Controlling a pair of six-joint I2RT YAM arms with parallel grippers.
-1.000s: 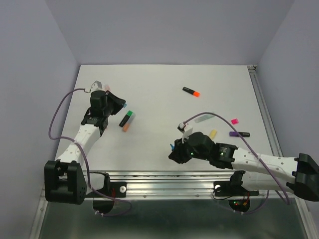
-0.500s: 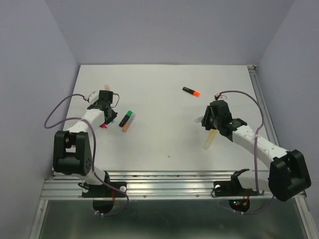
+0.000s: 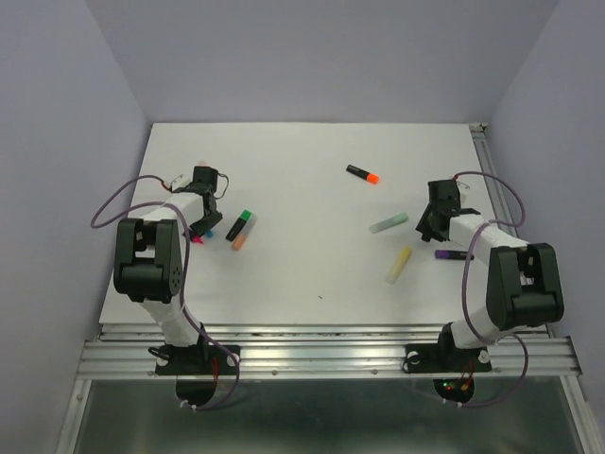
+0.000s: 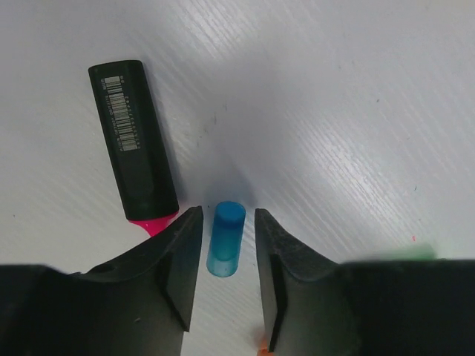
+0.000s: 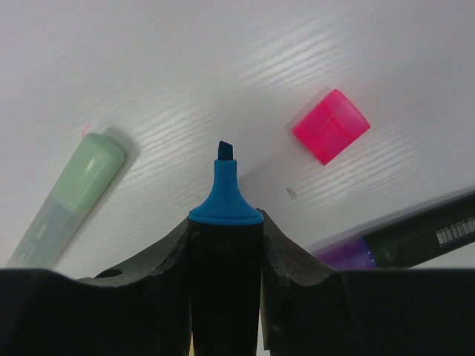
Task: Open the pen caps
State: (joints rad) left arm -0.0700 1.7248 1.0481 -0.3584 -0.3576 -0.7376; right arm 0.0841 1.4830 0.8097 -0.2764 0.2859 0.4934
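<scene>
The right arm has swung out from the middle of the white table (image 3: 312,284) to its side within the last second. Nearest the bases, a pale yellow highlighter (image 3: 401,264) lies uncovered, seemingly still capped.

Farther in, the left gripper (image 4: 227,219) has let go. Its jaws stand apart, with a gap on either side of the small blue plastic cap (image 4: 225,239) lying on the tabletop between them, beside a black barrel with a bare pink tip (image 4: 133,141).

Opposite, the right gripper (image 5: 225,222) is clamped on the black highlighter with an exposed blue tip (image 5: 224,196), so that pen looks opened. A loose pink cap (image 5: 330,126) lies near it, between a pastel green highlighter (image 5: 70,196) and a purple-capped black highlighter (image 5: 349,256).

Farthest off, an orange-capped black highlighter (image 3: 362,174) waits, likely unopened.

The right arm works close to the metal side rail (image 3: 499,208), and the left works near the opposite edge. Open room lies toward the middle.
</scene>
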